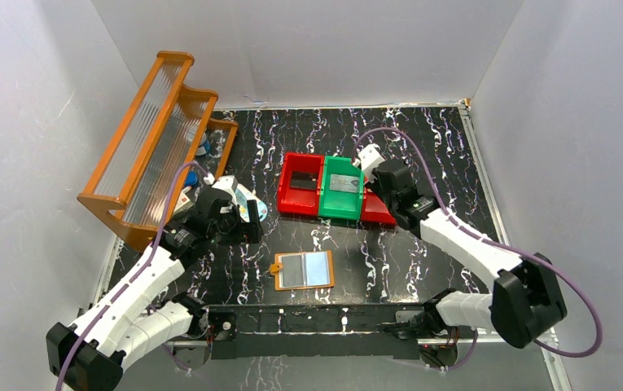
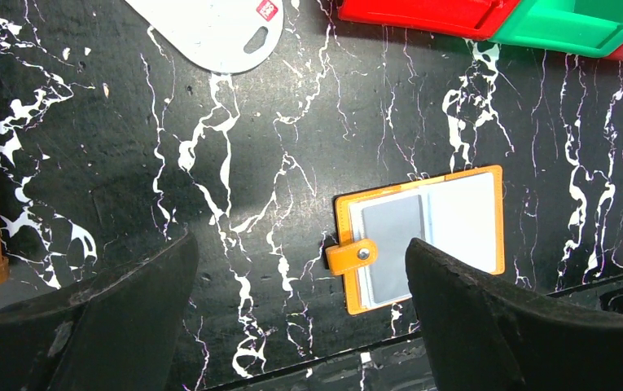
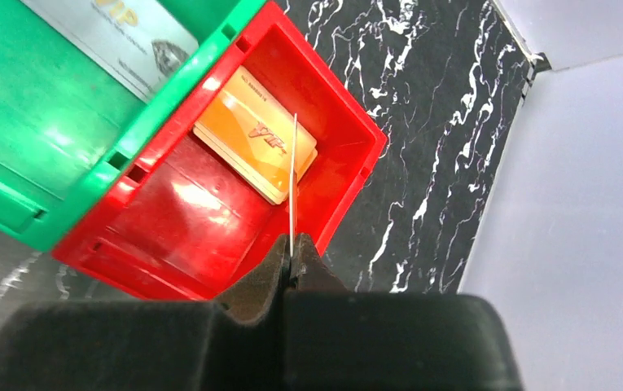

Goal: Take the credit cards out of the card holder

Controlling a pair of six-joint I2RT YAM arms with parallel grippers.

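Observation:
The orange card holder (image 1: 304,270) lies flat near the table's front edge, window face up, its snap tab to the left. No credit card shows through the window. My left gripper (image 1: 243,218) hovers up and left of the holder, open and empty (image 2: 300,252). In its wrist view the holder (image 2: 454,175) sits by the right finger. My right gripper (image 3: 293,248) is shut on a thin white card (image 3: 293,179) seen edge-on, held over a red bin (image 3: 210,220) with orange cards (image 3: 255,134) inside. From above, that gripper (image 1: 370,159) hangs over the right-hand red bin.
A green bin (image 1: 342,189) holding a silver card stands between two red bins (image 1: 300,183) at mid-table. An orange wooden rack (image 1: 157,130) lines the left wall. A pale oval item (image 2: 210,32) lies by the left gripper. White walls enclose the table.

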